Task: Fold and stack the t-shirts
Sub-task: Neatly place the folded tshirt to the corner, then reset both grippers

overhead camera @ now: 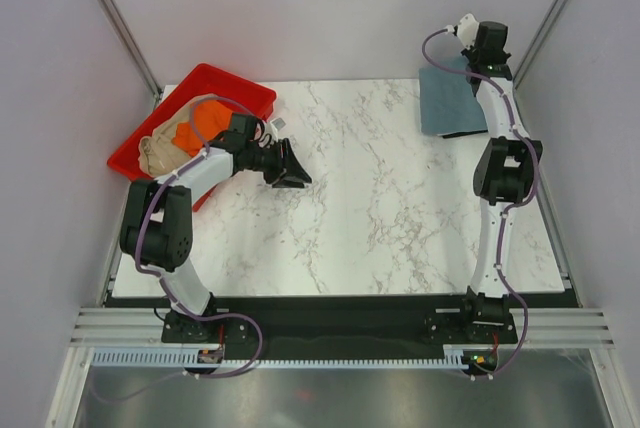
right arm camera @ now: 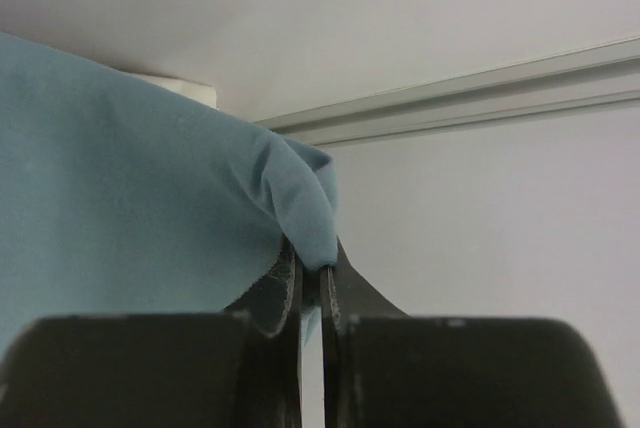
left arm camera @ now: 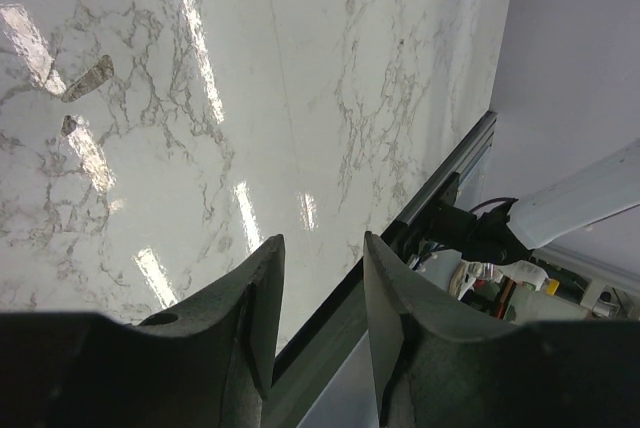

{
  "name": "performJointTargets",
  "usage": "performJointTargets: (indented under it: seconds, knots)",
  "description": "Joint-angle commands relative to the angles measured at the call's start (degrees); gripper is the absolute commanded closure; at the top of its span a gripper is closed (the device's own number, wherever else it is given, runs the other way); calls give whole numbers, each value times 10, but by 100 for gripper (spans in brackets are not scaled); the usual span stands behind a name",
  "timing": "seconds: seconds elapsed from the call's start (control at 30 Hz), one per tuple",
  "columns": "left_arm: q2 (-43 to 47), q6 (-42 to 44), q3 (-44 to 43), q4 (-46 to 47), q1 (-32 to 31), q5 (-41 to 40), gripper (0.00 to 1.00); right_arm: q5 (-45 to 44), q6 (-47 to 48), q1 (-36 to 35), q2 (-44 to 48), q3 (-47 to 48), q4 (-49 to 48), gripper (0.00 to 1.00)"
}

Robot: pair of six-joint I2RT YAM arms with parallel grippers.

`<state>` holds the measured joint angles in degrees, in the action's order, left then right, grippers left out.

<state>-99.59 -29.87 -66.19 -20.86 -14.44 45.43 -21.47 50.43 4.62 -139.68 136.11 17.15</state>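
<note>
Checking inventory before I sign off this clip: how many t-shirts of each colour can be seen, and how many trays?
blue-grey t-shirt: 1
orange t-shirt: 1
tan-beige t-shirt: 1
black t-shirt: 1
red tray: 1
Total: 5 things, 4 of them shirts. Anything buried under the tray's shirts cannot be counted.

Left claw (left arm camera: 322, 248) ajar, right claw (right arm camera: 313, 278) pinched

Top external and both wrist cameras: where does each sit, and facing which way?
Top external: above, behind the bases, looking down at the marble table; both arms show.
Left wrist: faces across the table toward the right arm; left jaws open, empty.
Right wrist: faces the wall; right jaws shut on the blue-grey shirt.
Top and right wrist share that shirt.
</note>
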Motion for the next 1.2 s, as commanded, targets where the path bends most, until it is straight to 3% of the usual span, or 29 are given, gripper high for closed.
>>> performJointTargets:
  seconds: [0.0, 0.07, 0.1, 0.2, 0.37, 0.43, 0.6, 0.73, 0.83, 0.9, 1.0, 1.03, 1.17]
  knots:
    - [16, 18, -5, 11, -14, 14, 55, 18, 21, 15, -23, 57, -105, 90]
    - [12, 19, -3, 10, -22, 14, 55, 2, 29, 20, -44, 38, -196, 70]
    - [11, 20, -2, 11, -25, 12, 55, -19, 38, 22, -50, 40, -212, 50]
    - [5, 22, -3, 10, -31, 13, 54, -28, 13, 28, -44, 47, -228, 29]
    - [20, 28, -12, 11, -32, 4, 54, -52, -35, 17, 9, 24, -206, 20]
    - [31, 32, -16, 11, -32, 1, 54, -87, -38, 5, 48, -20, -207, 2]
    - [79, 51, -30, 22, -32, -12, 53, -196, -74, -76, 152, -142, -197, 2]
    - [124, 46, -39, 66, -32, -4, 53, -232, -222, -138, 265, -220, -49, 2]
    - [163, 68, -59, 78, -32, -17, 53, -177, -398, -174, 329, -233, 93, 2]
    - [193, 80, -69, 80, -31, -24, 52, -57, -503, -183, 368, -238, 160, 2]
    - [222, 94, -66, 79, -31, -23, 27, 80, -618, -194, 430, -286, 237, 2]
    - [242, 96, -61, 80, -31, -24, 0, 126, -626, -200, 451, -313, 238, 2]
    - [300, 85, -2, 80, -31, -32, 0, 206, -691, -205, 553, -441, 229, 2]
